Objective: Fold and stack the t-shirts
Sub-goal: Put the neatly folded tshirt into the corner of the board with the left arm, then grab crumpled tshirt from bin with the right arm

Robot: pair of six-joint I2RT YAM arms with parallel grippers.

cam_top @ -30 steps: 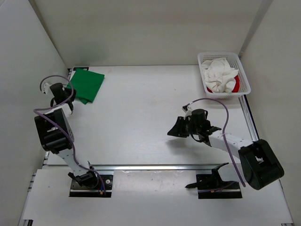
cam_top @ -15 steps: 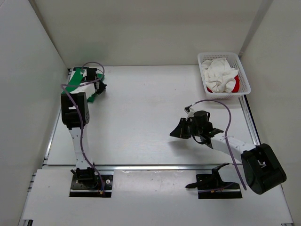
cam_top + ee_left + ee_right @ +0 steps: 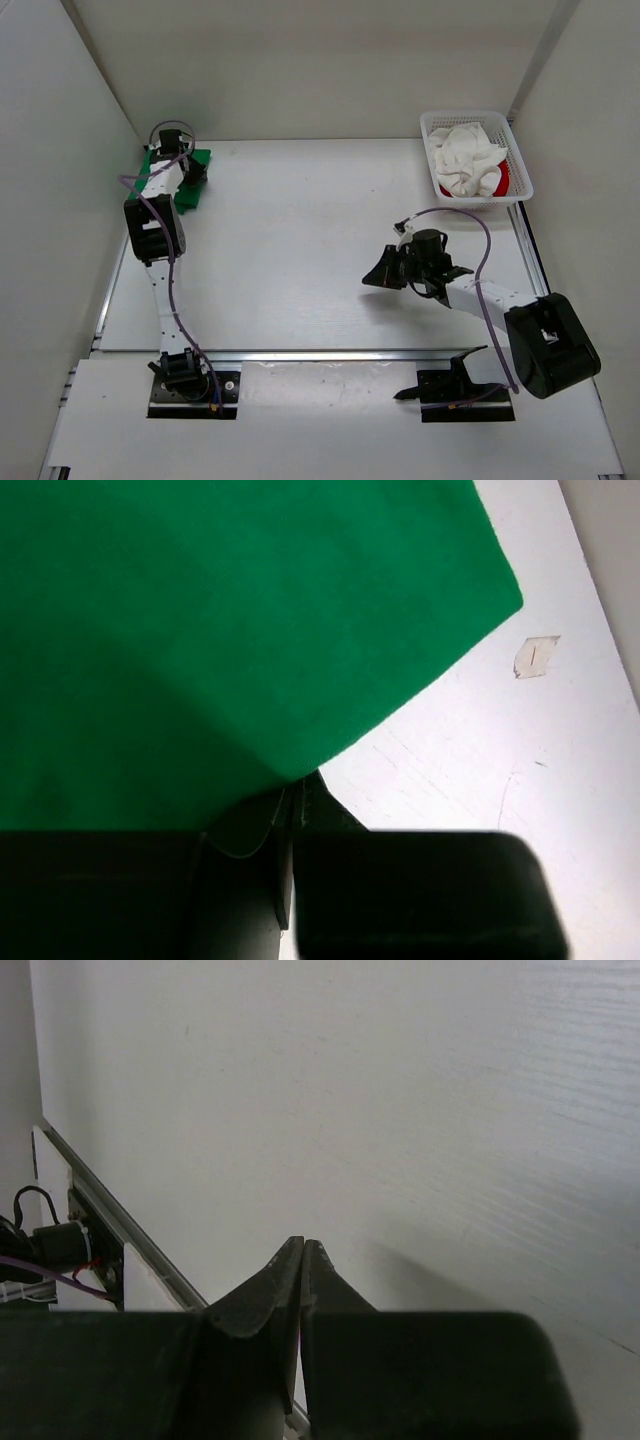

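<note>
Shows the left arm (image 3: 152, 228) stretched to the far-left corner of the table (image 3: 300, 250), with the left gripper (image 3: 296, 786) over the green t-shirt (image 3: 220, 630), folded flat there. From the left wrist, places the fingertips at the near edge of the green cloth, jaws drawn almost together with only a thin slit between. Cannot tell whether any cloth is pinched.

Sets the right gripper (image 3: 303, 1250) mid-table, right of centre, well apart from every garment. From the right wrist, gives the jaws clenched tight and empty above bare tabletop.

Keeps the white t-shirt (image 3: 465, 160) crumpled in the white mesh basket (image 3: 521, 160) at the far-right corner. Has it lying on the red t-shirt (image 3: 503, 180), seen only as a strip at the basket's near right side.
</note>
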